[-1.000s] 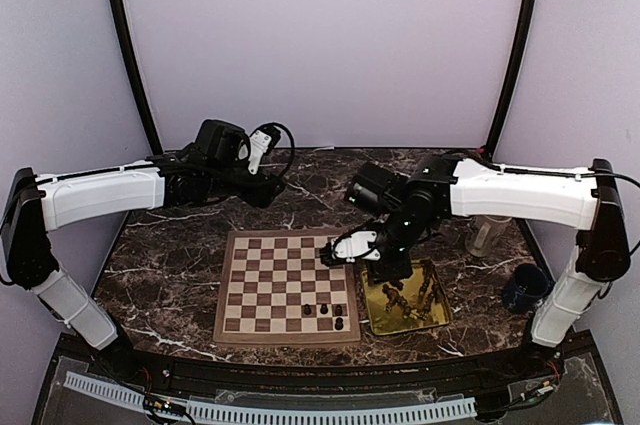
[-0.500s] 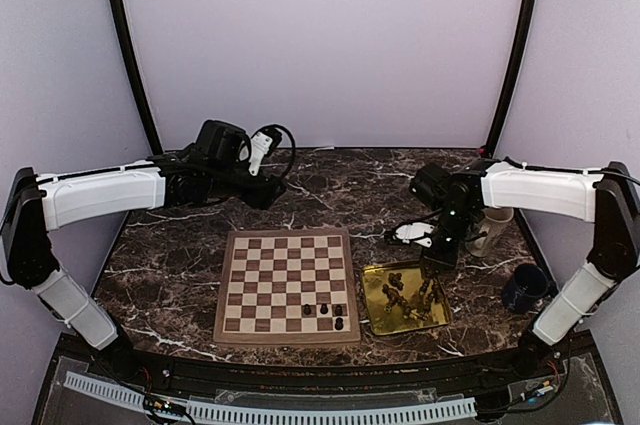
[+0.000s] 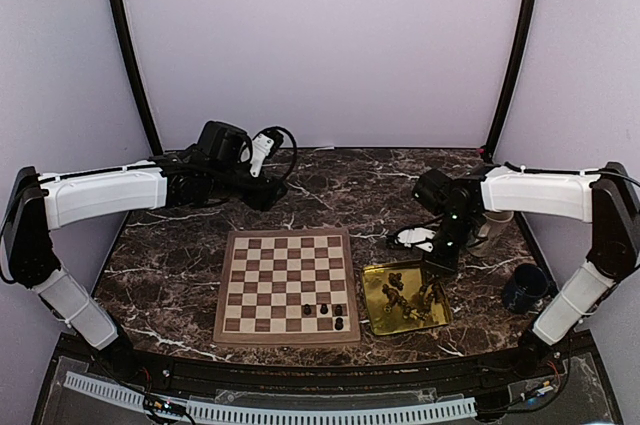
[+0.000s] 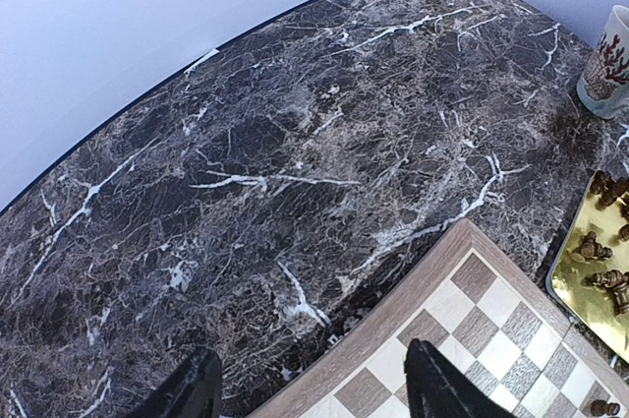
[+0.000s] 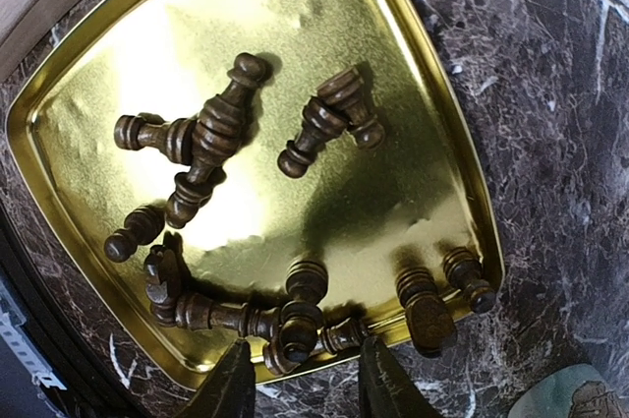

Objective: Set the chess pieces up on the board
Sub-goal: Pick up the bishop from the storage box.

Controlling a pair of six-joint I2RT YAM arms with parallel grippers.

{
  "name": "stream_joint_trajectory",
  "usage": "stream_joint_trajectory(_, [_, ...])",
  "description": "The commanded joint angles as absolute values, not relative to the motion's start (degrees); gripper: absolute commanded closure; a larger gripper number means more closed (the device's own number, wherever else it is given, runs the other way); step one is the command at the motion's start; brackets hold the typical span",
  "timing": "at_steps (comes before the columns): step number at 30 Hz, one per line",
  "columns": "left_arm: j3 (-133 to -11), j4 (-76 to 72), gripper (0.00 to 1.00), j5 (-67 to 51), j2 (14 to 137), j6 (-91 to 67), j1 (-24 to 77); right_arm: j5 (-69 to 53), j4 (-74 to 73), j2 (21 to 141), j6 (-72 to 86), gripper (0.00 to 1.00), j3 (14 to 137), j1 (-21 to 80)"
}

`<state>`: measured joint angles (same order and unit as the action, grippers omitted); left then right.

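Item: chess pieces [image 5: 221, 113], mostly heaped in gold tray [image 5: 314, 15], 3 o'clock of board [image 3: 270, 275]. My right gripper [image 5: 300, 393] spread, empty; left gripper [image 4: 310, 393] spread. Risk: pieces overlap, so I may pinch two.

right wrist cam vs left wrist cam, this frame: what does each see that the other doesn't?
Right wrist only: most of the gold tray from above, chess pieces lying on their sides in it, and the right claw, open over one rim. Left wrist only: the checkered corner of the board, the pale wall, and the left claw, open and empty. Shared: the marble table and the tray with pieces, just an edge slice in the left wrist view.
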<state>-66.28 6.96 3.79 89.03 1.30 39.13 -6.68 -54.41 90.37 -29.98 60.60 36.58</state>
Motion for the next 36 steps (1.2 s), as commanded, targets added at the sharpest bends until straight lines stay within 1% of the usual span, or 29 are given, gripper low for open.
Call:
stream_joint_trajectory(1, [-67.7, 8.0, 0.34, 3.1, 88.8, 1.4, 38.9, -8.7, -53.1, 92.5, -29.9, 0.66, 59.6, 36.2])
stream_joint_trajectory(8, [-67.7, 8.0, 0.34, 2.8, 88.8, 1.4, 38.9, -8.1, -52.0, 94.4, -29.1, 0.76, 58.6, 36.2])
stream_joint_trajectory(13, [-67.7, 7.9, 0.34, 2.7, 88.9, 1.3, 38.9, -8.3, -52.2, 94.3, -29.5, 0.89, 59.5, 36.2])
stream_joint_trajectory(15, [-67.7, 7.9, 0.34, 2.7, 89.0, 1.3, 38.9, -9.4, -52.5, 93.8, -29.7, 0.91, 60.9, 36.2])
stream_joint_trajectory(21, [-68.0, 8.3, 0.34, 2.5, 89.4, 1.3, 38.9, -12.8, -53.7, 94.8, -30.7, 0.93, 65.6, 36.2])
stream_joint_trajectory(27, [-67.9, 8.3, 0.34, 3.3, 89.2, 1.5, 38.9, -13.6, -55.5, 97.0, -31.3, 0.93, 73.0, 36.7])
stream_joint_trajectory(32, [-68.0, 8.1, 0.34, 5.7, 88.4, 0.6, 38.8, -11.9, -56.9, 99.4, -31.3, 0.92, 82.1, 40.7])
stream_joint_trajectory(36, [-64.8, 3.8, 0.33, 4.6, 84.6, -2.1, 36.5, -9.0, -58.6, 102.9, -32.5, 0.92, 89.5, 45.6])
